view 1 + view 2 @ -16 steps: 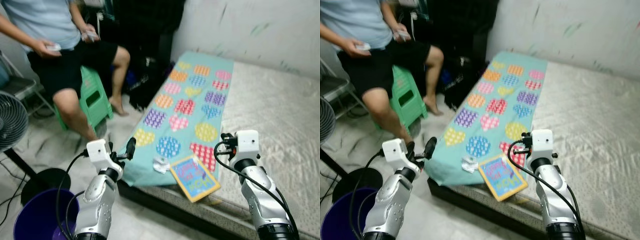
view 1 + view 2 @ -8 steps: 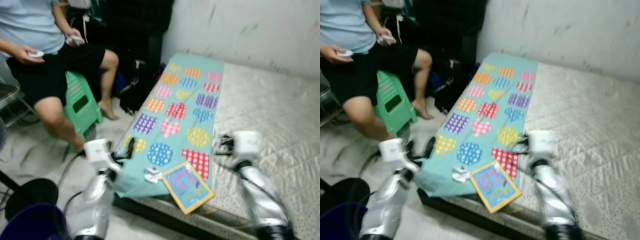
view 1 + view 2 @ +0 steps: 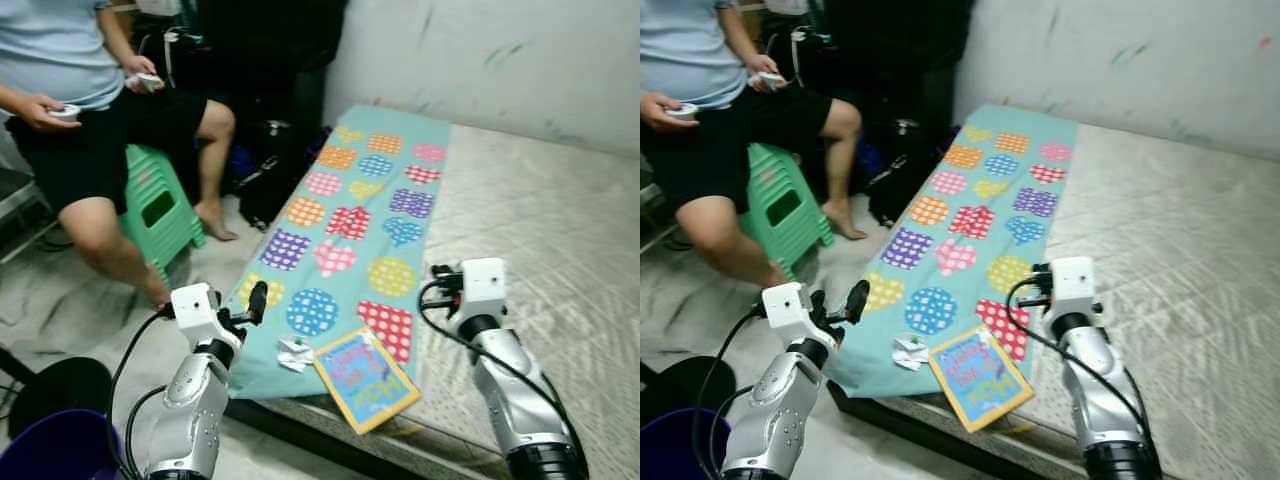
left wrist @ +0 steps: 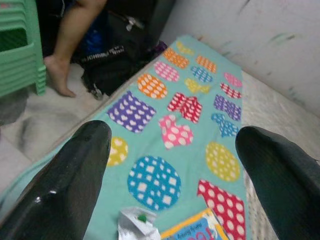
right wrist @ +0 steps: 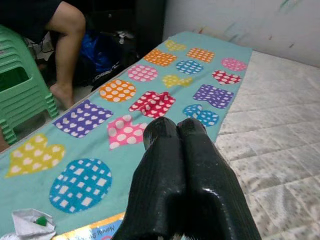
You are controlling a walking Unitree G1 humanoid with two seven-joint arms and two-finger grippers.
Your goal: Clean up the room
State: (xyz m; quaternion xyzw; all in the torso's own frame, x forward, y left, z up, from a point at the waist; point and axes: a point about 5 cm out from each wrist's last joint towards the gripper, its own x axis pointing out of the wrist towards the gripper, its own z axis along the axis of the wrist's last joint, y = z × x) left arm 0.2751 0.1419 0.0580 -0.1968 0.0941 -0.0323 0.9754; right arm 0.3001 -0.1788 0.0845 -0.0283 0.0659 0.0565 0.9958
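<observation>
A crumpled white wrapper (image 3: pixel 294 352) lies near the front edge of a teal mat (image 3: pixel 360 215) patterned with dotted shapes. Right beside it a colourful picture book (image 3: pixel 365 377) rests on the mat's corner, overhanging the bed edge. My left gripper (image 3: pixel 248 306) hovers off the bed's edge, left of the wrapper, its fingers (image 4: pixel 75 170) spread open and empty. In the left wrist view the wrapper (image 4: pixel 136 224) lies low between them. My right gripper (image 3: pixel 442 280) is held above the mattress, right of the book, fingers (image 5: pixel 172 150) pressed shut on nothing.
A person sits on a green stool (image 3: pixel 155 210) at the left, holding small devices. A purple bin (image 3: pixel 50 455) and a dark fan base (image 3: pixel 55 385) stand on the floor at lower left. Dark bags (image 3: pixel 265 180) lean by the bed. The grey mattress (image 3: pixel 560 230) stretches right.
The camera has swung, so the whole scene has slid left and the bin has moved to the corner. The wrapper and book lie as before; both grippers have shifted a little, keeping their height.
</observation>
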